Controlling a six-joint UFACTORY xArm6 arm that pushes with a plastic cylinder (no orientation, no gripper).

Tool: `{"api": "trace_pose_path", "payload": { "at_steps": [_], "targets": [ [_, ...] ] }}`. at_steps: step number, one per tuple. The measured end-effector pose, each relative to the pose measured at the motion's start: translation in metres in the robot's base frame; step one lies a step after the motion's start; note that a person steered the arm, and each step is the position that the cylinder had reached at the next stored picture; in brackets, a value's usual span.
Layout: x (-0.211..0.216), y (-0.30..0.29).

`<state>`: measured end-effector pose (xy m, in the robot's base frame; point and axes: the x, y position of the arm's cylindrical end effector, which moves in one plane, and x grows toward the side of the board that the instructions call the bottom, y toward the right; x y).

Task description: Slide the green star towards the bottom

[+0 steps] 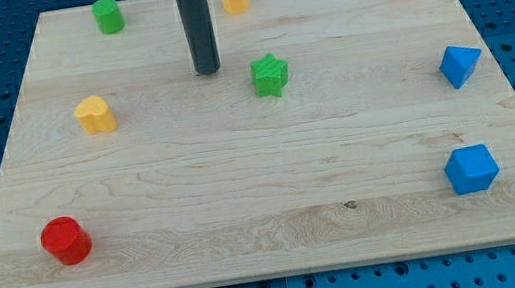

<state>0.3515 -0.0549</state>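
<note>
In the camera view, the green star [270, 75] sat in the upper middle of the frame on the wooden board [246, 206], so the slide toward the bottom looked hardly begun. My tip [208, 70] stood just to the star's upper left, apart from it, not yet above it for a downward push. The rod carried no jaws, so there was nothing to open or close. No containers showed; the board's lower middle lay open.

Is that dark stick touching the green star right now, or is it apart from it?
Apart. My tip stands to the view's left of the green star, slightly higher, with bare wood showing between them.
</note>
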Motion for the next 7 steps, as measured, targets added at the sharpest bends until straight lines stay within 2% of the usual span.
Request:
{"api": "trace_pose_path", "payload": {
  "at_steps": [2, 3, 5, 7],
  "targets": [
    [0.001, 0.064],
    [0.003, 0.064],
    [0.04, 0.095],
    [0.06, 0.133]
  ]
}}
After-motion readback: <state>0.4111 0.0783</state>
